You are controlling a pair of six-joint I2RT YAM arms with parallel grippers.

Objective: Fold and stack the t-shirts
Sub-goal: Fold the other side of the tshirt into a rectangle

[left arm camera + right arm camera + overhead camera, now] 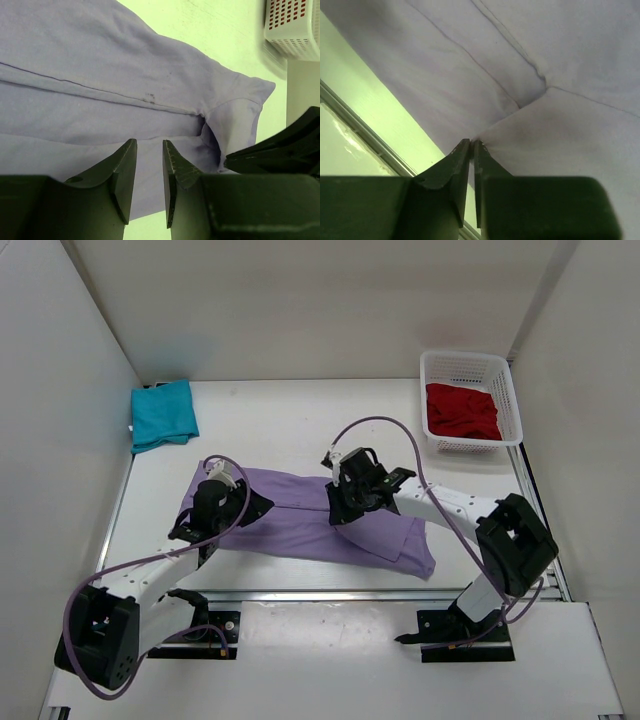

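A folded teal t-shirt (164, 414) is laid at the table's (280, 415) far left corner. Nearer, the lavender t-shirt (300, 530) is spread across the middle. The left gripper (212, 502) is set at its left end with a narrow gap between the jaws — whether cloth is caught there cannot be told. The right gripper (340, 508) is pinched closed on a fold of the lavender t-shirt. At far right, the red t-shirt (462, 412) is heaped in a white basket (510, 400).
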